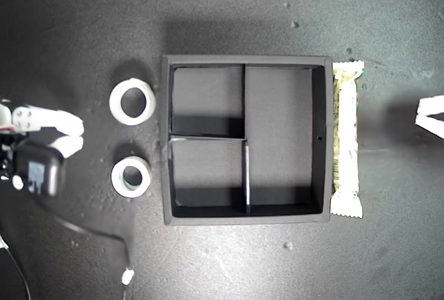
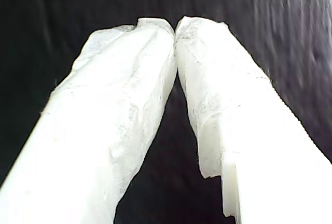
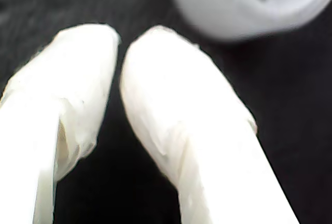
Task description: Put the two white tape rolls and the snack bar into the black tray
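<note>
Risk: your second gripper point(image 3: 120, 36), jaws closed and empty beside the larger tape roll point(image 1: 132, 101), may knock it along the tabletop point(image 1: 222, 8) away from the black tray point(image 1: 167, 140) unless opened first.

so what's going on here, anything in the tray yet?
Nothing yet. The black tray is empty; both white tape rolls lie beside it on the exterior view's left, the snack bar against its right wall. My second gripper is shut, empty, near one roll. My first gripper is shut, empty.
</note>
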Robot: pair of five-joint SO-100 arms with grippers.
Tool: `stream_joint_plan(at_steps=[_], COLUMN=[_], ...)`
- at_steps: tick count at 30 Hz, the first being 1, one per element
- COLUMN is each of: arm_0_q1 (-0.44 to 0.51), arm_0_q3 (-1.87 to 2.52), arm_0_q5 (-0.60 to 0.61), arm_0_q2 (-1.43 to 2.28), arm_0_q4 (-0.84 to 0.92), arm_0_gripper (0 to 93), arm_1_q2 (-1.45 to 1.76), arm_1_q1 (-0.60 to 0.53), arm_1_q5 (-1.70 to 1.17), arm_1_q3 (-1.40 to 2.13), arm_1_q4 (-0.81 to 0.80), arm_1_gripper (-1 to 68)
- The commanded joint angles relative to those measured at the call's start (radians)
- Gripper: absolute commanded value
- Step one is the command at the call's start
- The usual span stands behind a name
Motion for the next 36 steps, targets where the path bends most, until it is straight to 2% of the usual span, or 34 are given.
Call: stream_joint_plan(at_steps=[1,5,8,13,18,23,28,32,36], arm_0_q1=[-0.015,-0.057,-0.061,-0.061,-0.054,-0.077,-0.103,-0.126,-0.127], arm_0_q3=[-0.043,-0.061,-0.055,-0.035,-0.025,-0.11,-0.442,-0.699,-0.773], arm_0_q5=[0.126,0.212,0.265,0.348,0.377,0.351,0.374,0.397,0.402], arm_0_q2=[0.049,0.049,0.049,0.049,0.049,-0.061,-0.483,-0.831,-1.026], arm_0_q4=[-0.155,-0.192,-0.235,-0.259,-0.25,-0.239,-0.169,-0.02,0.032], arm_0_gripper=[3.1,8.6,13.2,21.2,18.3,16.6,16.7,17.9,20.3], arm_1_q2=[0.008,0.008,0.008,0.008,0.008,-0.006,-0.043,-0.382,-0.821], arm_1_q1=[0.026,0.058,0.063,0.103,0.034,0.012,0.018,-0.018,-0.087], arm_1_q5=[-0.057,0.288,0.387,0.067,-0.347,-0.551,-0.652,-0.744,-0.862], arm_1_q3=[0.012,0.012,0.012,0.012,-0.008,-0.19,-0.393,-0.638,-0.992], arm_1_q4=[-0.193,-0.115,-0.15,-0.285,-0.414,-0.268,-0.058,0.02,0.196], arm_1_gripper=[-0.4,-0.4,-0.3,-0.4,-0.4,-0.4,-0.3,0.1,11.9])
